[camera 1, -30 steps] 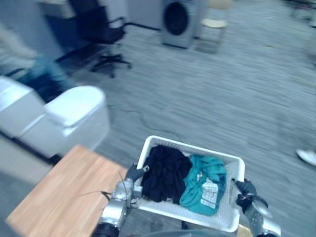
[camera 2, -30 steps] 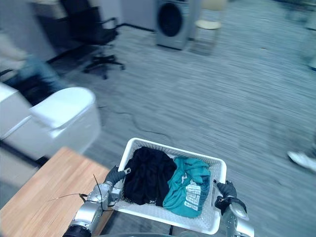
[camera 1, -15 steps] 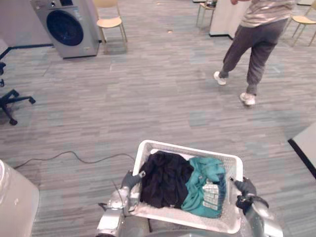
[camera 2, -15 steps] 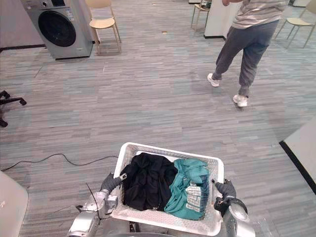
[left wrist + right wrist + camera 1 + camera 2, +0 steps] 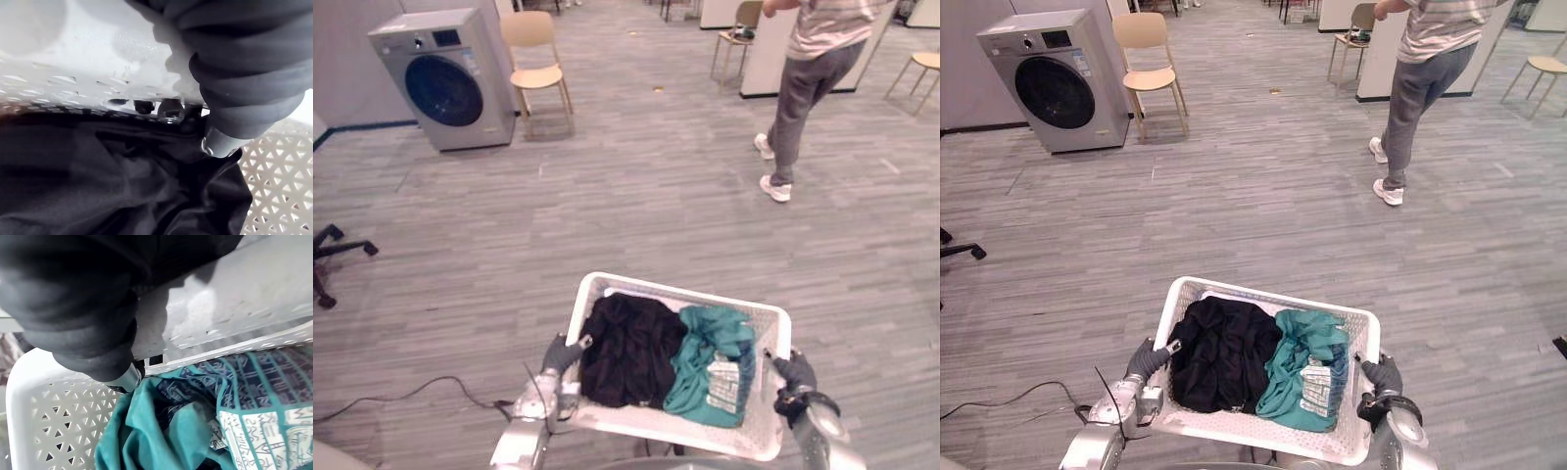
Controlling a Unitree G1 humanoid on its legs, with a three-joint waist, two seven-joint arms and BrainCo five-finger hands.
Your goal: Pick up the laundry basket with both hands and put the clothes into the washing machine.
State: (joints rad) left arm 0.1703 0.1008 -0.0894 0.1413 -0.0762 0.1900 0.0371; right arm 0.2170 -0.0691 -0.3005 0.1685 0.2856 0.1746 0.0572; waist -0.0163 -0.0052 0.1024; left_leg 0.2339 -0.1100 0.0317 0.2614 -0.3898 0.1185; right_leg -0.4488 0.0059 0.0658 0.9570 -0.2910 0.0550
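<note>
Both the left hand [image 5: 1146,360] and right hand [image 5: 1381,376] still clamp the laundry basket [image 5: 1244,428] — the person [image 5: 1420,78] has walked farther off.

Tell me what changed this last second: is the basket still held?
The camera swung round onto open floor; the washing machine now stands ahead on the left, and a person walks ahead on the right. Nothing was let go: left hand and right hand still grip the laundry basket, black garment and teal garment lying as before.

Before us we had the laundry basket [image 5: 1263,294], clothes [image 5: 1224,357] inside; far behind it, left, stood the washing machine [image 5: 1048,78].
</note>
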